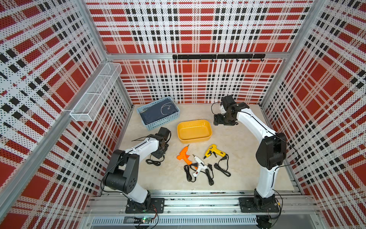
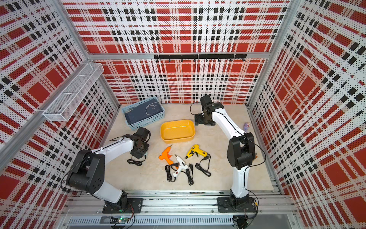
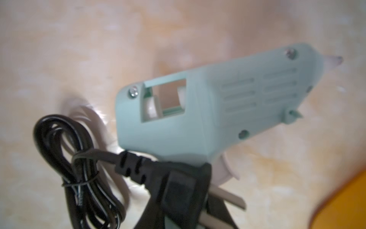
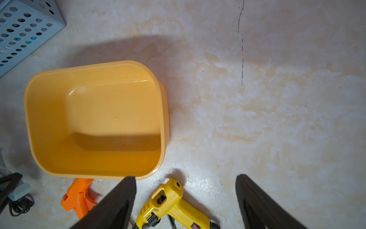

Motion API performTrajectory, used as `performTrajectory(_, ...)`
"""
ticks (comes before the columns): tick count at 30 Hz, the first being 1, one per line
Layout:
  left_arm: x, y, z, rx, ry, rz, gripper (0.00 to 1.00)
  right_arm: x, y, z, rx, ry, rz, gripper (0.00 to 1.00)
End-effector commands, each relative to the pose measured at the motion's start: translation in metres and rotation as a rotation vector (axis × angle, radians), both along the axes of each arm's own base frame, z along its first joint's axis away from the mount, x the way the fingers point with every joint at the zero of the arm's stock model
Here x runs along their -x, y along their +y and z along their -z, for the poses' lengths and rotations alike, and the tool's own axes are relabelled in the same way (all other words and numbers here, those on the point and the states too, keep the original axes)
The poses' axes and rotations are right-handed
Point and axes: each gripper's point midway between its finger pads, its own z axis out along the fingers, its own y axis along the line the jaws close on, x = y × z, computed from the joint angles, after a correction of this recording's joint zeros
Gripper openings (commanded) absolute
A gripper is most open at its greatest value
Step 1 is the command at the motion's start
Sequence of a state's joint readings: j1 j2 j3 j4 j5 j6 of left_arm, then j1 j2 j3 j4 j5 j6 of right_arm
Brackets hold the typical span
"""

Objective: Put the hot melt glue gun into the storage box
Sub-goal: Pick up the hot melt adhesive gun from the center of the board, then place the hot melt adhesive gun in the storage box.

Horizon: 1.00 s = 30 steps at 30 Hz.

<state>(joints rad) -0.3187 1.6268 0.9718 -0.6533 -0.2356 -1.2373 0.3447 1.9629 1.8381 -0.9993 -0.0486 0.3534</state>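
Note:
A mint-green hot melt glue gun (image 3: 198, 111) is held just above the table at the left, its black plug (image 3: 178, 190) and bundled cord (image 3: 79, 174) beside the handle. My left gripper (image 3: 185, 210) (image 1: 160, 153) is lifting it, its jaws closed against the handle and plug. In both top views the gripper hides most of this gun. The yellow storage box (image 1: 194, 141) (image 4: 49, 119) sits mid-table with nothing in it. My right gripper (image 4: 185, 177) (image 1: 217, 120) hovers open just right of the box. Orange (image 1: 183, 155), white (image 1: 200, 163) and yellow (image 1: 214, 151) glue guns lie in front of the box.
A light-blue lattice basket (image 1: 164, 123) holding dark cloth stands at the back left. A white wire rack (image 1: 95, 93) hangs on the left wall and a black hook rail (image 1: 217, 57) on the back wall. Black cords trail from the three guns.

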Motion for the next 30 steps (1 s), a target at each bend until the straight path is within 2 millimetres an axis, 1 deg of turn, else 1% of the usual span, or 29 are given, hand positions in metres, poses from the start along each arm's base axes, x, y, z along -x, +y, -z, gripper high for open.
performTrajectory(1, -0.026, -0.029, -0.012, -0.034, -0.032, 0.190, 0.07, 0.002, -0.006, -0.002, 0.020, -0.011, 0.018, 0.86)
performTrajectory(5, -0.036, -0.054, -0.024, -0.073, -0.019, 0.331, 0.06, 0.004, -0.009, -0.002, 0.024, -0.011, 0.031, 0.86)
performTrajectory(8, -0.041, -0.067, -0.042, -0.108, -0.018, 0.432, 0.06, 0.006, -0.011, -0.001, 0.026, -0.008, 0.040, 0.86)
performTrajectory(11, -0.052, -0.082, -0.074, -0.121, -0.063, 0.539, 0.05, 0.007, -0.010, 0.000, 0.019, -0.003, 0.049, 0.86)
performTrajectory(13, -0.063, -0.089, -0.104, -0.139, -0.111, 0.596, 0.02, 0.008, -0.010, 0.002, 0.016, 0.002, 0.053, 0.86)
performTrajectory(16, -0.080, -0.097, -0.142, -0.176, -0.154, 0.673, 0.00, 0.010, -0.011, 0.004, 0.019, 0.009, 0.053, 0.86)
performTrajectory(19, -0.100, -0.114, -0.175, -0.186, -0.224, 0.754, 0.00, 0.012, -0.011, 0.007, 0.021, 0.016, 0.053, 0.86)
performTrajectory(21, -0.114, -0.128, -0.190, -0.183, -0.272, 0.792, 0.00, 0.015, -0.013, 0.010, 0.025, 0.025, 0.054, 0.86)
performTrajectory(23, -0.127, -0.146, -0.198, -0.175, -0.310, 0.841, 0.00, 0.019, -0.015, 0.012, 0.028, 0.033, 0.054, 0.86)
performTrajectory(26, -0.144, -0.180, -0.195, -0.149, -0.336, 0.918, 0.00, 0.024, -0.017, 0.014, 0.031, 0.041, 0.056, 0.86)
performTrajectory(28, -0.149, -0.201, -0.183, -0.139, -0.329, 0.967, 0.00, 0.027, -0.020, 0.014, 0.032, 0.044, 0.059, 0.86)
performTrajectory(30, -0.149, -0.217, -0.164, -0.124, -0.299, 1.006, 0.00, 0.030, -0.022, 0.012, 0.032, 0.043, 0.061, 0.86)
